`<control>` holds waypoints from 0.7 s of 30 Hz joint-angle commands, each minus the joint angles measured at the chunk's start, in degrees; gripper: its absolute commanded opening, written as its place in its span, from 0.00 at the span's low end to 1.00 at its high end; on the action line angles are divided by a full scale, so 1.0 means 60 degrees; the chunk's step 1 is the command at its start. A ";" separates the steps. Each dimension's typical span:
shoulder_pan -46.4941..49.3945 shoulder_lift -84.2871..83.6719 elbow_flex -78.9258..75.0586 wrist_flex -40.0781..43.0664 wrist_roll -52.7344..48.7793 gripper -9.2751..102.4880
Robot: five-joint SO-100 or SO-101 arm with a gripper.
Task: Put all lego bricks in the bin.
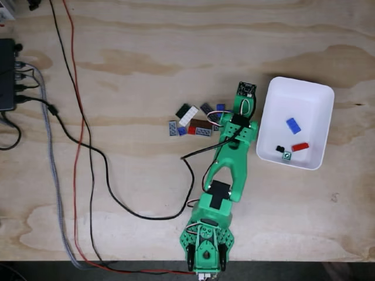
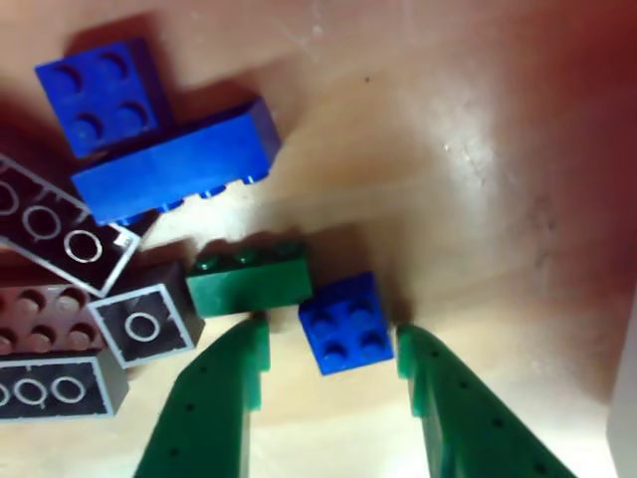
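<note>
In the other view, the green gripper [image 2: 331, 349] is standing with its fingers apart around a small blue brick [image 2: 345, 322] at lower centre, gripping nothing. In the fixed view, the brick pile [image 1: 193, 122] is lying mid-frame; the white bin [image 1: 270, 116] is sitting at right, holding four bricks.

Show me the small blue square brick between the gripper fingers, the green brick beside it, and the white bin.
small blue square lego brick [image 2: 345, 322], other view, studded top face
green rectangular lego brick [image 2: 249, 278], other view, side face
shallow white plastic bin [image 1: 310, 111], fixed view, bare floor
</note>
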 commanded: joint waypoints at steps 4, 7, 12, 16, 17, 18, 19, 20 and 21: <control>-0.0029 0.0132 -0.0542 0.0015 -0.0176 0.14; -0.0059 0.0103 -0.0542 -0.0103 -0.0059 0.08; -0.0527 0.2578 0.1025 -0.0864 0.1436 0.08; -0.1699 0.6592 0.2388 0.0044 0.2944 0.08; -0.1992 0.7383 0.2417 0.0513 0.3311 0.08; -0.2256 0.7881 0.2256 0.1025 0.3633 0.08; -0.2358 0.8101 0.1890 0.1436 0.3940 0.08; -0.2241 0.8115 0.1362 0.1729 0.4087 0.08; -0.1875 0.7983 0.0864 0.1816 0.3984 0.08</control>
